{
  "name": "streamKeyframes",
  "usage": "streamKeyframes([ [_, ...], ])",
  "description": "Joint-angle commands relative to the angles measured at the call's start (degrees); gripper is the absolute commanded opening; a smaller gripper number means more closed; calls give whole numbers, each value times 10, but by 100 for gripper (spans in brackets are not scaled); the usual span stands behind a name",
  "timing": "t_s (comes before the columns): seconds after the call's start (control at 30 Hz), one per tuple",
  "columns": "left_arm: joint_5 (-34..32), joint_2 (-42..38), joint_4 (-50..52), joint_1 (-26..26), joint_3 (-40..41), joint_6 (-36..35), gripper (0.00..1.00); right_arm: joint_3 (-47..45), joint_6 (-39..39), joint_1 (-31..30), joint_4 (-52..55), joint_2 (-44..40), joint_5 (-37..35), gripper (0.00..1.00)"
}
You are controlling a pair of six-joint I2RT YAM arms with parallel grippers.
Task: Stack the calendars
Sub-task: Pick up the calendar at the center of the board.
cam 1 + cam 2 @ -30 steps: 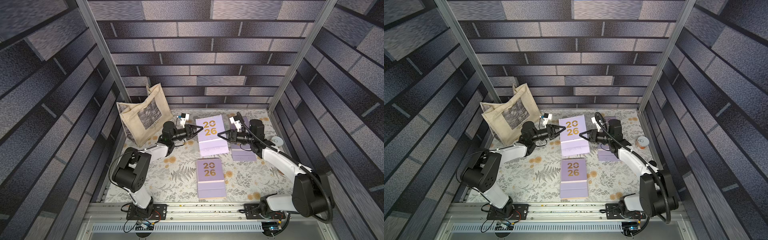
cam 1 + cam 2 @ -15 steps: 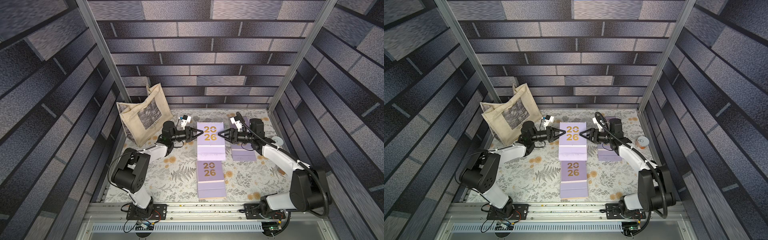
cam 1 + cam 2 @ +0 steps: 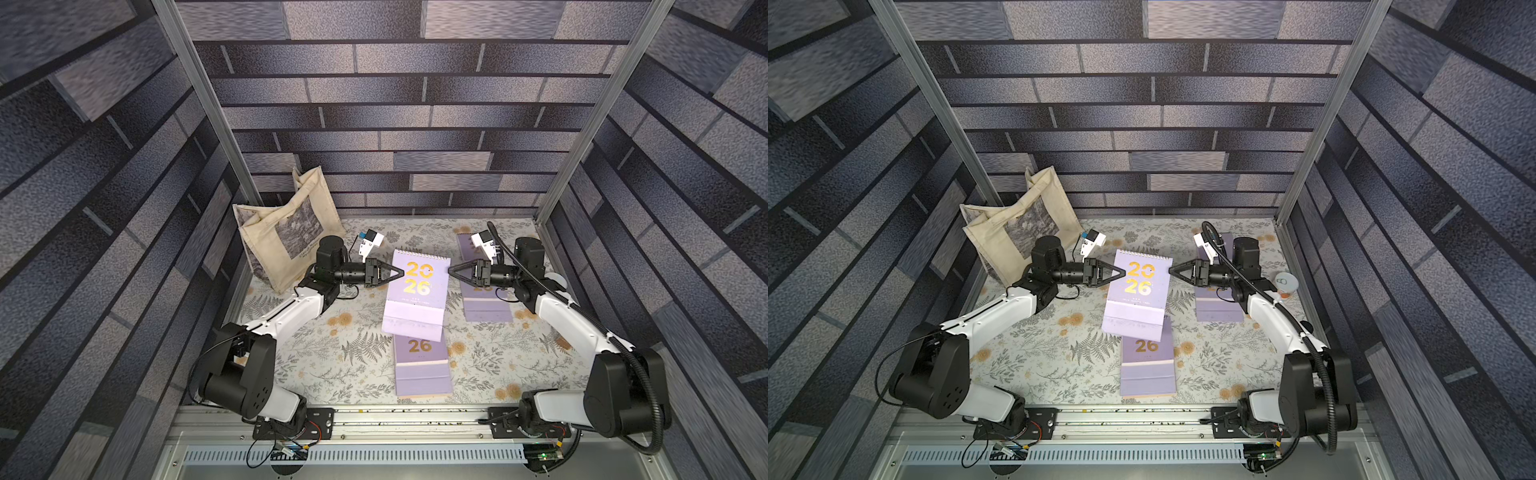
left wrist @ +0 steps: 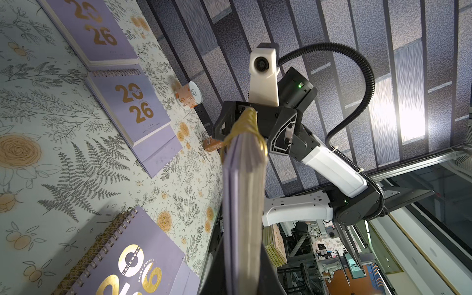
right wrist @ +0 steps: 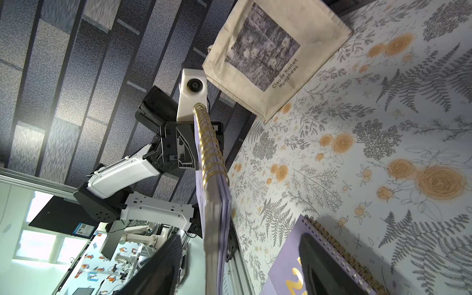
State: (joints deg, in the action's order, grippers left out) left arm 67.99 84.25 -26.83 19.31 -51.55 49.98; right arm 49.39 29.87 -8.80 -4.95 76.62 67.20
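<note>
A tote (image 3: 286,232) leaned in the far left corner of the table (image 3: 332,365). Next to it, the left gripper (image 3: 401,273) was clamped tight on the left edge of the held calendar (image 3: 417,291), which hung tilted above mid-table, spiral end away. Its near end covered the spiral end of the front calendar (image 3: 422,365), which lay flat; whether the two touched could not be told. At the held calendar's right edge the right gripper (image 3: 451,272) was spread wide, and in the right wrist view its fingers (image 5: 324,263) stood clear on both sides of that edge. Under the right arm the side calendar (image 3: 486,305) lay flat, with the far calendar (image 3: 465,245) just behind it. A cup (image 3: 1285,283) stood by the right wall.
</note>
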Motion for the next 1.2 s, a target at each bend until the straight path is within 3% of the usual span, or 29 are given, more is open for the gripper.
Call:
streamKeyframes([
  [0.0, 8, 7, -49, 2, -6, 17, 0, -11, -17, -20, -16, -7, 26, 74],
  [0.1, -3, 13, -60, 4, -7, 23, 0, -17, -16, -36, -20, -9, 18, 69],
  [0.33, -11, 29, -94, 13, -6, 49, 0, -25, -6, -66, -47, 0, 5, 39],
  [0.63, -20, 47, -119, 27, -3, 67, 0, -23, 15, -69, -80, 12, 5, 19],
  [0.77, -22, 49, -113, 26, 1, 65, 0, -26, 7, -70, -79, 4, -12, 0],
  [0.83, -22, 48, -101, 24, 1, 57, 0, -29, 11, -69, -82, 5, -15, 0],
  [0.9, -24, 48, -66, 20, -7, 32, 17, -29, 19, -69, -87, 9, -15, 0],
  [0.97, -21, 52, -18, 15, -25, 6, 53, -25, 20, -69, -66, 9, -18, 0],
  [1.0, -18, 53, 4, 9, -34, -5, 66, -20, 16, -69, -47, 9, -18, 0],
  [1.07, -22, 51, 60, -10, -53, -34, 77, -12, 13, -69, 4, 9, -25, 0],
  [1.17, -34, 39, 193, -57, -96, -112, 80, -7, 38, -69, 53, 24, -4, 0],
])
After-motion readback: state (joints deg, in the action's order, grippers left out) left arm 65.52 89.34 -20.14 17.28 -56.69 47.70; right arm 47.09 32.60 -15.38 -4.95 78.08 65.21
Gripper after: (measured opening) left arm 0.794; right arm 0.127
